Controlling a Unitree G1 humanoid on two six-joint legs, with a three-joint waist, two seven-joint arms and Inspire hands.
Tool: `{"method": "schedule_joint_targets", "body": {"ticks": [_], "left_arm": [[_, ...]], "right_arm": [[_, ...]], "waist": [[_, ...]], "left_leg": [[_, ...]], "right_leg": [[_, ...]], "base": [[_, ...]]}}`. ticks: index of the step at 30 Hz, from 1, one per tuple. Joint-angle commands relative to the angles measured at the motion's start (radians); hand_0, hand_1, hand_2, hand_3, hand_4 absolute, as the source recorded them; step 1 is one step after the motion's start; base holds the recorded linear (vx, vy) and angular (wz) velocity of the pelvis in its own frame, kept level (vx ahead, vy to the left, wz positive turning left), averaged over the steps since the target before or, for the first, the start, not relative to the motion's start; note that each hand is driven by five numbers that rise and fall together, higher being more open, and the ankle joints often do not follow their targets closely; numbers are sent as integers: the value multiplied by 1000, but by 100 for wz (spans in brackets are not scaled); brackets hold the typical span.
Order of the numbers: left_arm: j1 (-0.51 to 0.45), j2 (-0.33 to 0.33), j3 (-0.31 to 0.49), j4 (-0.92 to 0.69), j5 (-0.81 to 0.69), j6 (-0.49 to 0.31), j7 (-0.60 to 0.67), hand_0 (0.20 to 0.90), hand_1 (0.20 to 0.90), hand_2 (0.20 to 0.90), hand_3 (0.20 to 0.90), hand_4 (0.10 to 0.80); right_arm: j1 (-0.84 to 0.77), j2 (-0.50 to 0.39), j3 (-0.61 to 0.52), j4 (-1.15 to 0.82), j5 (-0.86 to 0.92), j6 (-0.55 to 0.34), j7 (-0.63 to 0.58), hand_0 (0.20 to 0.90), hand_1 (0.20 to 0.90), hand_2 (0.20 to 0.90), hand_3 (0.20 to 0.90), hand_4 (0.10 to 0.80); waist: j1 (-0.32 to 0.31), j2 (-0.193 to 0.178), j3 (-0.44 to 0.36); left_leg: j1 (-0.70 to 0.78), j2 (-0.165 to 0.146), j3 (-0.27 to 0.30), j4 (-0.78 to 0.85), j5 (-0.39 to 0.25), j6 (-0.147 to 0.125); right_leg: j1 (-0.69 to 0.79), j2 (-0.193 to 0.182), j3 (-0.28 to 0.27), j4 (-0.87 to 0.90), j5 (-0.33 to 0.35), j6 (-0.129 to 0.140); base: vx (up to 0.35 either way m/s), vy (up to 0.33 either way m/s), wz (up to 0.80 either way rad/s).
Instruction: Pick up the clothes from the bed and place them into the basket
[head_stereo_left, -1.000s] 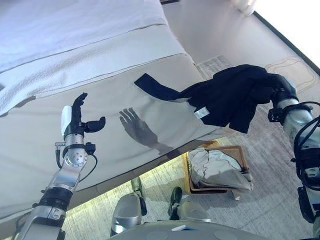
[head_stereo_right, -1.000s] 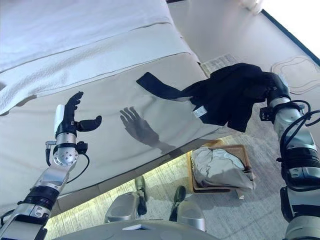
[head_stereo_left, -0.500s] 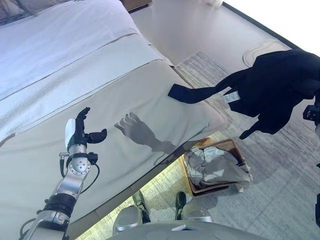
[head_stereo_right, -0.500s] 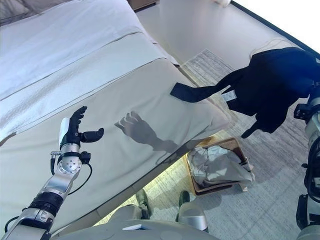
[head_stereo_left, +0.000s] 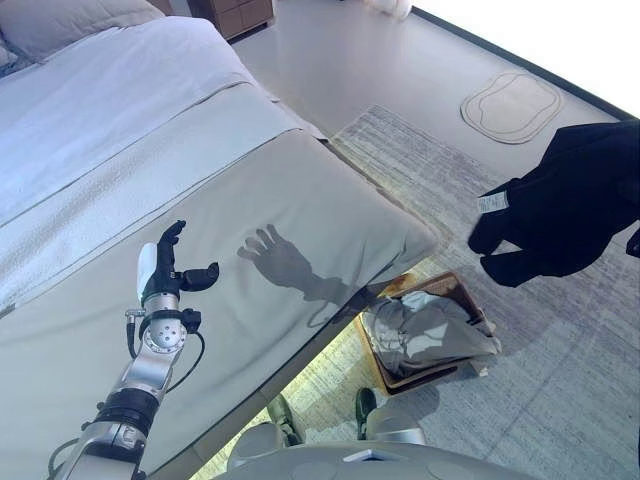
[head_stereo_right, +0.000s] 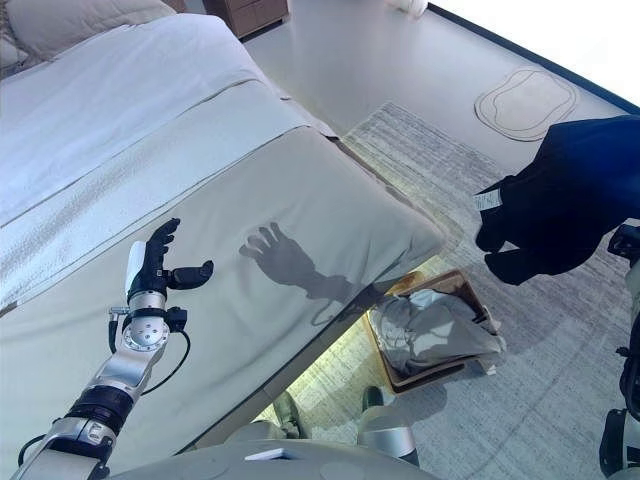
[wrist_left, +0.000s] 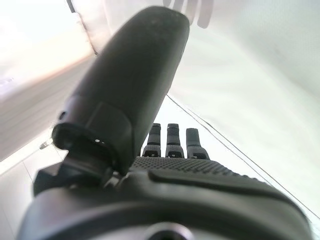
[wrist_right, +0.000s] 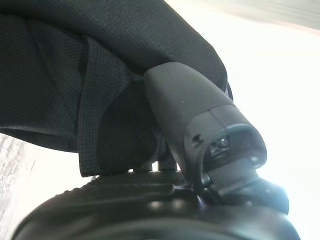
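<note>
Right robot hand (wrist_right: 200, 135): thumb and fingers clamped on a dark garment (head_stereo_left: 570, 205), which hangs bunched in the air over the rug (head_stereo_left: 560, 380), clear of the bed (head_stereo_left: 250, 220) and up and to the right of the basket (head_stereo_left: 470, 312). Basket on the floor at the bed's corner, already holding pale cloth (head_stereo_left: 425, 330). Left robot hand (head_stereo_left: 165, 270): fingers straight, thumb out, empty, raised upright over the bed cover. Open rug around the basket.

Left robot hand (head_stereo_left: 165, 272) raised, fingers straight; right robot hand (wrist_right: 195, 120) clamped round dark cloth.
</note>
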Motion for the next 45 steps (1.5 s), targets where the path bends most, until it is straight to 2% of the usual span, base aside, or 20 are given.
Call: {"method": "schedule_joint_targets", "body": {"ticks": [1, 6, 11, 16, 25, 28, 32, 34, 40, 41, 42, 43, 44, 45], "left_arm": [[-56, 38, -28, 42, 37, -85, 6, 900, 900, 900, 900, 800], [-73, 39, -42, 46, 41, -74, -7, 900, 900, 900, 900, 800], [-87, 47, -56, 37, 52, -80, -26, 900, 900, 900, 900, 800], [-89, 56, -76, 9, 121, -105, -43, 900, 900, 900, 900, 800], [-94, 86, -107, 0, 202, -86, -54, 900, 900, 900, 900, 800], [-104, 103, -127, -9, 284, -117, -33, 900, 900, 900, 900, 800], [-148, 166, -199, -43, 377, -129, 0, 900, 900, 900, 900, 800], [-166, 186, -218, -53, 370, -139, -5, 900, 900, 900, 900, 800], [-184, 193, -240, -69, 358, -164, -29, 900, 900, 900, 900, 800], [-184, 193, -241, -68, 357, -170, -33, 900, 900, 900, 900, 800], [-184, 194, -242, -68, 353, -175, -35, 900, 900, 900, 900, 800], [-185, 192, -245, -68, 346, -181, -39, 900, 900, 900, 900, 800], [-185, 190, -247, -67, 343, -186, -42, 900, 900, 900, 900, 800], [-184, 188, -250, -65, 343, -192, -46, 900, 900, 900, 900, 800]], "right_arm": [[-60, -133, 48, 0, -29, -75, 71, 300, 300, 300, 200, 100], [-56, -99, 103, 55, -41, -54, 163, 300, 300, 300, 200, 100], [-49, -49, 143, 105, -39, -50, 200, 300, 300, 300, 200, 100], [-2, 19, 163, 130, -85, -60, 211, 300, 300, 300, 200, 100], [100, 157, 186, 221, -129, -86, 231, 300, 300, 300, 200, 100], [101, 174, 196, 264, -131, -103, 231, 300, 300, 300, 200, 100], [97, 201, 224, 336, -148, -139, 238, 300, 300, 300, 200, 100], [97, 211, 241, 356, -154, -151, 235, 300, 300, 300, 200, 100], [96, 245, 271, 406, -186, -166, 226, 300, 300, 300, 200, 100], [97, 248, 273, 407, -187, -165, 223, 366, 366, 366, 277, 177], [97, 248, 273, 407, -187, -163, 221, 474, 474, 474, 403, 303], [95, 251, 277, 410, -190, -163, 218, 535, 535, 535, 475, 375], [93, 253, 279, 413, -193, -164, 219, 900, 900, 900, 900, 800], [88, 257, 284, 421, -197, -166, 218, 900, 900, 900, 900, 800]], "waist": [[17, -33, -198], [18, -33, -194], [16, -30, -185], [13, -21, -176], [10, 3, -154], [11, 8, -148], [10, 20, -137], [11, 24, -135], [18, 30, -139], [19, 30, -139], [19, 31, -138], [19, 32, -137], [20, 33, -135], [21, 34, -134]], "left_leg": [[23, 59, -44, 58, -124, -67], [17, 61, -41, 61, -121, -68], [15, 60, -37, 67, -123, -66], [17, 58, -30, 63, -121, -64], [26, 54, -19, 56, -121, -57], [23, 55, -16, 59, -122, -57], [23, 54, -14, 57, -121, -57], [24, 53, -16, 57, -121, -56], [21, 48, -21, 53, -118, -55], [20, 48, -21, 52, -118, -55], [20, 48, -22, 52, -118, -55], [19, 47, -23, 51, -118, -55], [18, 48, -23, 51, -118, -55], [19, 48, -24, 51, -118, -55]], "right_leg": [[-93, 28, 5, 108, -55, 10], [-105, 30, 4, 114, -52, 9], [-109, 28, 0, 119, -49, 9], [-112, 23, -6, 120, -44, 12], [-115, 17, -12, 126, -43, 21], [-119, 14, -15, 129, -43, 23], [-121, 10, -18, 129, -41, 27], [-119, 8, -18, 129, -41, 28], [-123, 7, -17, 124, -36, 30], [-123, 7, -17, 122, -35, 30], [-123, 7, -17, 122, -35, 31], [-125, 7, -17, 120, -34, 31], [-125, 6, -16, 120, -33, 32], [-125, 6, -17, 120, -33, 32]], "base": [[12, -3, -9], [-8, -13, -5], [-4, -3, -1], [0, 0, 0], [-2, -12, 1], [-11, -4, 0], [0, 0, 0], [0, 0, 0], [0, 0, 0], [0, 0, 0], [0, 0, 0], [0, 0, 0], [0, 0, 0], [0, 0, 0]]}}
